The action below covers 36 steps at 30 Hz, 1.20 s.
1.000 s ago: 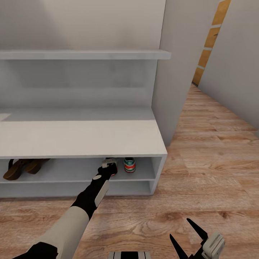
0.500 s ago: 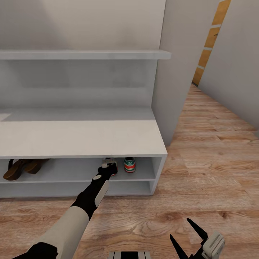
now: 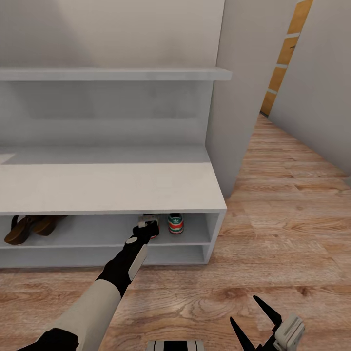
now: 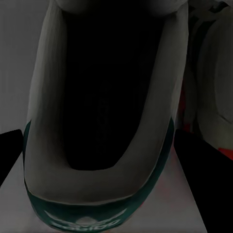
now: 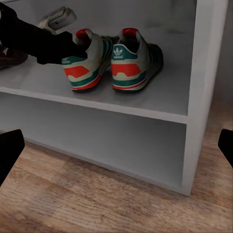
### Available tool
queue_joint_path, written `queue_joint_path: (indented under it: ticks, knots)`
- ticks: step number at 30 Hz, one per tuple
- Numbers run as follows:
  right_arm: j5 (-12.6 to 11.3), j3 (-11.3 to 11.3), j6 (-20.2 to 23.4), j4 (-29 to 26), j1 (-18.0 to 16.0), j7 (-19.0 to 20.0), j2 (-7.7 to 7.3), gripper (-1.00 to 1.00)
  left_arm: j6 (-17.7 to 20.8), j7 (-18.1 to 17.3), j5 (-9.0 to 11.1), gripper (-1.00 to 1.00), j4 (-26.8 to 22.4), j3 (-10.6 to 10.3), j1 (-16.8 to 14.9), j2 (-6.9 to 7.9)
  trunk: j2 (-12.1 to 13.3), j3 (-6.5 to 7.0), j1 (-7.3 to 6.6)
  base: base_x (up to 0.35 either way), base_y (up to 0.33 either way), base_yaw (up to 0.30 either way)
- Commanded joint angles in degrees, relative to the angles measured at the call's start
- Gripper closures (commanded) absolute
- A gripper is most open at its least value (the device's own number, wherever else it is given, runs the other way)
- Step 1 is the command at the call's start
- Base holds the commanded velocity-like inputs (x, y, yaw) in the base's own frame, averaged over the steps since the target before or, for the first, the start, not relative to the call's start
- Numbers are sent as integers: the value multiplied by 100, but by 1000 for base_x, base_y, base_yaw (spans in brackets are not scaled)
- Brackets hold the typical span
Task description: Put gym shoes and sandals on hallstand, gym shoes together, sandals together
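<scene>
The white-grey hallstand (image 3: 112, 185) stands ahead, and both sandals (image 3: 29, 227) lie side by side at the left of its upper tier. At the right of that tier one gym shoe (image 3: 176, 223) stands heel out. The other gym shoe (image 4: 97, 121) stands right beside it on the tier (image 5: 145, 104), with my left gripper (image 3: 148, 222) shut on its heel. In the right wrist view the pair (image 5: 133, 63) is close together, and the left gripper (image 5: 68, 48) covers the left shoe (image 5: 85, 65). My right gripper (image 3: 243, 309) hangs open and holds nothing, low over the corridor floor (image 3: 292, 219).
A grey wall pillar (image 3: 234, 97) rises right of the hallstand. The wood floor runs back to the right toward an orange panel (image 3: 287, 48). A high shelf (image 3: 112, 74) spans the back panel. The lower tier (image 5: 97, 136) holds nothing.
</scene>
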Motion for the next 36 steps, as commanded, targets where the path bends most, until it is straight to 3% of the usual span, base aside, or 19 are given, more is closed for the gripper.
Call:
queue_joint_path:
  ticks: [1, 24, 25, 36]
  knots:
    - [0, 0, 2, 0, -1, -2, 0, -100, 0, -2, 20, 100, 101, 5, 3, 0, 1, -1, 1, 0, 0, 0]
    - [0, -2, 16, 0, -3, -12, 0, -100, 23, -10, 20, 100, 101, 5, 1, 0, 1, -1, 1, 0, 0, 0]
    - [0, -2, 16, 0, -3, -13, 0, -100, 20, -11, 20, -100, 101, 5, 1, 0, 1, -1, 1, 0, 0, 0]
    - [0, -2, 17, 0, -3, -16, 0, -100, 10, -13, 20, -100, 106, 5, 1, 0, 1, -1, 1, 0, 0, 0]
